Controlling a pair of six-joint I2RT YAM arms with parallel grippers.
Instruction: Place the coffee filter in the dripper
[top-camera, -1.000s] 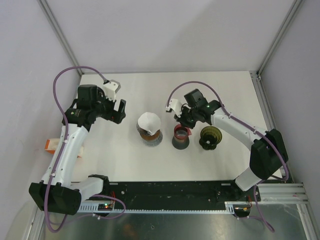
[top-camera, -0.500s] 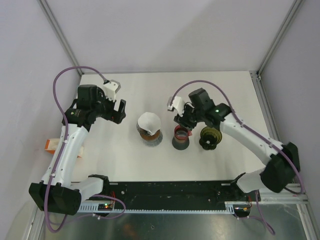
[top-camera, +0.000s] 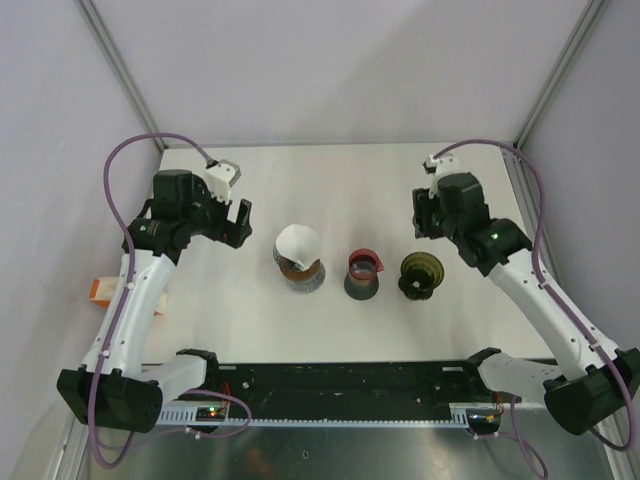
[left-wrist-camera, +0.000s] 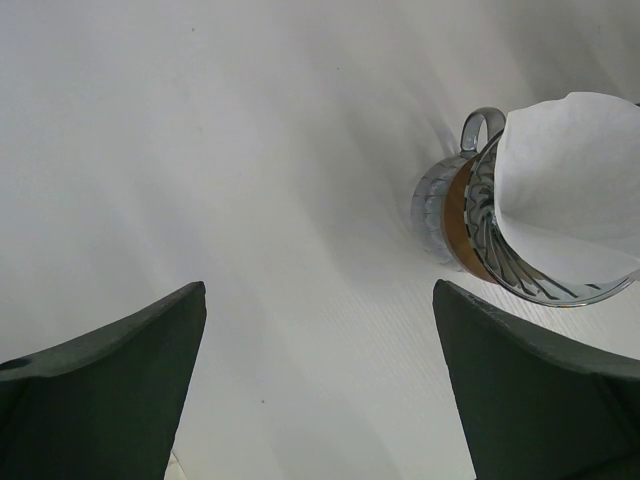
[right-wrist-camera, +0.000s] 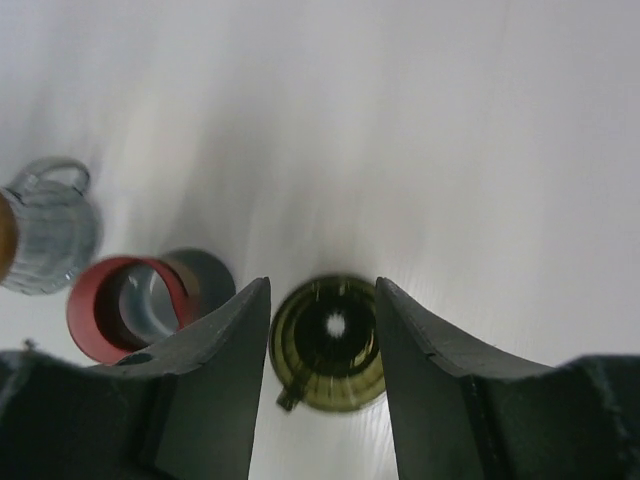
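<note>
White tabletop with pale walls all round and metal frame posts in the corners, that's my setup. Three things sit in a row across the middle, well apart from both arms: a glass dripper on the left, a red-and-grey cup in the centre, and an olive-green dripper on the right. The coffee filter is sitting in the glass dripper, white paper cone with its open mouth facing up at the overhead cam and its narrow end down inside, so its long axis runs pretty much upright. From my left wrist cam the paper stands up above the ribbed rim, and the dripper's little handle sticks out on the side away from the filter. My left gripper hangs off to the left of that dripper, fingers spread wide, nothing between them. My right gripper is up behind the green dripper, fingers parted by a narrower gap and also empty; through that gap the wrist cam looks straight down into the green dripper, with the red cup just to its left.
</note>
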